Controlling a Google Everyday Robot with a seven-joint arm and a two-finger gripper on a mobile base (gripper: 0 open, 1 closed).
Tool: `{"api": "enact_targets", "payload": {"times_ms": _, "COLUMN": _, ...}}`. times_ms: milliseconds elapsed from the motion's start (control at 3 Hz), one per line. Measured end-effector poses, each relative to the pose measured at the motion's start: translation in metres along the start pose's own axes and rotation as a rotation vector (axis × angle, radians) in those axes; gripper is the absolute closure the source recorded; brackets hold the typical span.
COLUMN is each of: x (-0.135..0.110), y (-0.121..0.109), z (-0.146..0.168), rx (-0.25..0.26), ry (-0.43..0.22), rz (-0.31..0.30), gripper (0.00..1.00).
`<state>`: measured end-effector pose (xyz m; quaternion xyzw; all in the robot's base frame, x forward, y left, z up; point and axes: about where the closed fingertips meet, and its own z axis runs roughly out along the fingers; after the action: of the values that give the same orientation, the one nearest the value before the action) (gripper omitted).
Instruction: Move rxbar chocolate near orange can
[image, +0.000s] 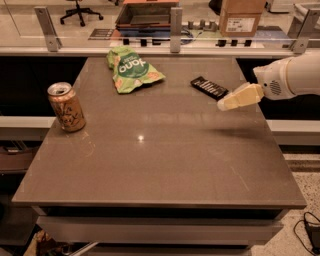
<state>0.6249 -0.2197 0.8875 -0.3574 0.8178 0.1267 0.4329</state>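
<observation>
The rxbar chocolate (209, 87), a small flat black bar, lies on the table toward the far right. The orange can (66, 107) stands upright near the table's left edge. My gripper (223, 105), with pale cream fingers, comes in from the right on a white arm (292, 75). It hovers above the table just to the front right of the bar and holds nothing that I can see.
A green snack bag (131, 68) lies at the far middle of the brown table (160, 165). Beyond the far edge are a rail with metal posts (175, 22) and a cardboard box (242, 15). A lower shelf runs along both sides.
</observation>
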Motion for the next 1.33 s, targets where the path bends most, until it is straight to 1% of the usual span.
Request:
{"api": "enact_targets", "payload": {"times_ms": 333, "x": -0.004, "y": -0.002, "z": 0.006, "rx": 0.012, "ry": -0.018, "rz": 0.008, "gripper": 0.0}}
{"api": "enact_targets", "payload": {"times_ms": 667, "x": -0.018, "y": -0.011, "z": 0.022, "rx": 0.021, "ry": -0.095, "rz": 0.009, "gripper": 0.0}}
{"api": "enact_targets", "payload": {"times_ms": 1000, "x": -0.025, "y": -0.022, "z": 0.035, "rx": 0.03, "ry": -0.159, "rz": 0.014, "gripper": 0.0}}
{"api": "enact_targets", "payload": {"times_ms": 1333, "x": -0.018, "y": -0.037, "z": 0.051, "rx": 0.042, "ry": -0.184, "rz": 0.037, "gripper": 0.0}}
